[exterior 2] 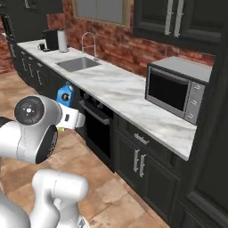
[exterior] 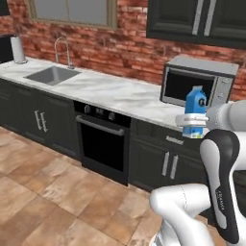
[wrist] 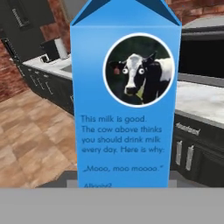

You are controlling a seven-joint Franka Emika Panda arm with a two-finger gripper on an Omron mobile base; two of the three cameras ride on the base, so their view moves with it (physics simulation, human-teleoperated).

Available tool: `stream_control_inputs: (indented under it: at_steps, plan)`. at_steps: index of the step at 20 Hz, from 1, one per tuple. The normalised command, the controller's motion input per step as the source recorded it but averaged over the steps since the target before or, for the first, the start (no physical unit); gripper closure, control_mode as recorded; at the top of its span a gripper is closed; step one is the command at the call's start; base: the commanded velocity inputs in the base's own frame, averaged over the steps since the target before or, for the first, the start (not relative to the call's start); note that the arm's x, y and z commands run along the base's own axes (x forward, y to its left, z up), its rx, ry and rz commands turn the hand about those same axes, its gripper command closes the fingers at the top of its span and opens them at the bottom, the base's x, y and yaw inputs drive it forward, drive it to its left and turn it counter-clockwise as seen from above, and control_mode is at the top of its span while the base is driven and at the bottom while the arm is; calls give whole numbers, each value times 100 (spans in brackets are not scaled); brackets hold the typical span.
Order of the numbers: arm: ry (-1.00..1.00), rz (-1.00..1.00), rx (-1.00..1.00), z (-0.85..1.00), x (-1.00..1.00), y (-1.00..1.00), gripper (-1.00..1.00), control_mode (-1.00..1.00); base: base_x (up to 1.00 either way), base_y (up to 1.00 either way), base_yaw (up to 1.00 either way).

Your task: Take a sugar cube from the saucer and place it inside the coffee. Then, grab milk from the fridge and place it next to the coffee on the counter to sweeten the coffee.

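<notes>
My gripper (exterior: 192,120) is shut on the milk (exterior: 195,106), a blue gable-top carton held upright in the air in front of the counter (exterior: 110,91), level with the microwave. From the right base view the milk (exterior 2: 66,95) peeks out behind my arm's big joint, with the gripper (exterior 2: 64,113) under it. Up close, the milk (wrist: 127,100) shows a round cow picture and printed text, and the gripper (wrist: 120,180) holds its lower part. The coffee, saucer and sugar cube are too small to make out at the counter's far end. I cannot pick out the fridge.
A silver microwave (exterior 2: 176,91) stands on the counter's right part, with a sink (exterior 2: 78,63) and tap further left. A black coffee machine (exterior 2: 50,39) and a white roll stand at the far end. A black oven (exterior: 101,139) sits under the counter. Brown tile floor lies in front.
</notes>
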Motion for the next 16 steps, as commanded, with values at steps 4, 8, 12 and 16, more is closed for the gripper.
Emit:
stream_control_inputs:
  at_steps: [4, 8, 12, 16]
  plan:
    - [0, 0, 0, 0, 0, 0, 100, 100, 100, 99, 5]
    - [0, 0, 0, 0, 0, 0, 100, 100, 100, 97, 0]
    - [0, 0, 0, 0, 0, 0, 100, 100, 100, 85, 0]
    - [0, 0, 0, 0, 0, 0, 100, 100, 100, 8, 4]
